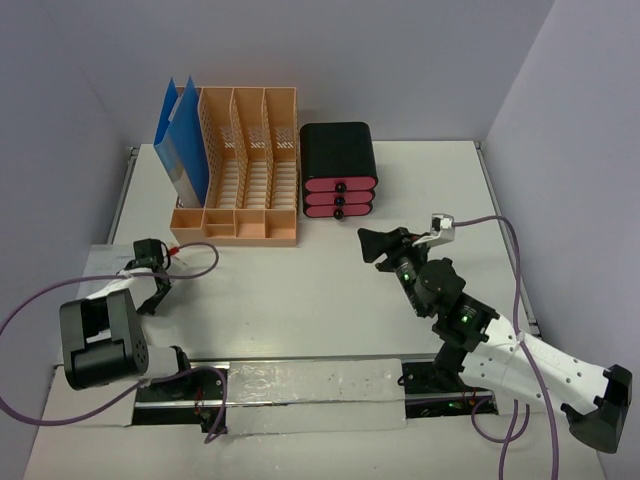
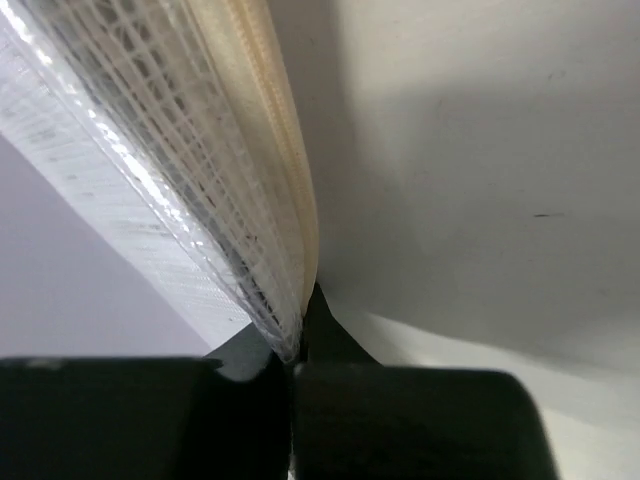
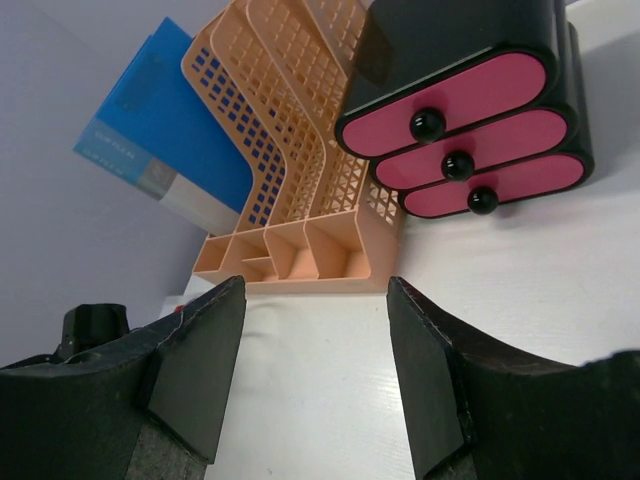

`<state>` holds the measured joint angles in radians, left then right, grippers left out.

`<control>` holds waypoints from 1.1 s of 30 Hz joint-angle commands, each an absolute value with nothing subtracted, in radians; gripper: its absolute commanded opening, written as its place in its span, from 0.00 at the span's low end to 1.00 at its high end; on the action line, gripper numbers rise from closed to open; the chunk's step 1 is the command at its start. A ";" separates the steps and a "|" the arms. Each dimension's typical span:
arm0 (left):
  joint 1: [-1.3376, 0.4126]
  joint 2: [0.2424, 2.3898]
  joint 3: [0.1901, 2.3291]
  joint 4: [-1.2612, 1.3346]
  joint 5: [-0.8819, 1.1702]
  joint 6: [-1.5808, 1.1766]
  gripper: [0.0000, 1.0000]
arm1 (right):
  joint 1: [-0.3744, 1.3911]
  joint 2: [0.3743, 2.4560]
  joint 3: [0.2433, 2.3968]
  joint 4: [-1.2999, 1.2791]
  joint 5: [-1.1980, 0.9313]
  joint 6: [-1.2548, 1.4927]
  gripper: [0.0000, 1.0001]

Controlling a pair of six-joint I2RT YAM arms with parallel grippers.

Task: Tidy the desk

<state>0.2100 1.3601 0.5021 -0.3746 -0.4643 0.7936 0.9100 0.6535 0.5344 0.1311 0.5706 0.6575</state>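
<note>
The desk [image 1: 300,290] is a large white tabletop. My left gripper [image 1: 152,292] is near its left edge, shut on the edge of a clear mesh-reinforced pouch with a cream zipper strip [image 2: 200,170]. In the left wrist view the pouch runs up and to the left from the closed gripper [image 2: 298,345]. In the top view the pouch shows as a pale sheet [image 1: 105,272] beside the gripper. My right gripper [image 1: 385,250] is open and empty over the middle right of the desk. In the right wrist view it [image 3: 315,370] points at bare desk [image 3: 320,400] in front of the rack.
A peach lattice file rack [image 1: 240,170] [image 3: 290,150] stands at the back left, with blue folders [image 1: 182,140] [image 3: 160,130] in its left slot. A black box with pink drawers [image 1: 340,170] [image 3: 460,100] stands to its right. A translucent strip [image 1: 310,395] lies along the near edge.
</note>
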 commanded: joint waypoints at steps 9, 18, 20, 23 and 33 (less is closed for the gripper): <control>0.389 1.031 0.733 -0.464 -0.078 0.728 0.00 | 0.913 0.828 0.663 0.082 0.537 0.609 0.64; 0.392 0.839 0.840 -0.660 0.096 0.716 0.00 | 0.920 1.015 0.809 0.139 0.338 0.615 0.63; 0.393 0.818 0.892 -0.736 0.139 0.705 0.00 | 0.926 1.068 0.847 0.133 0.310 0.609 0.63; 0.393 0.806 1.005 -0.798 0.212 0.677 0.00 | 0.928 1.092 0.871 0.146 0.279 0.606 0.63; 0.392 0.824 1.431 -0.907 0.584 0.459 0.00 | 0.929 1.053 0.810 0.205 0.293 0.601 0.64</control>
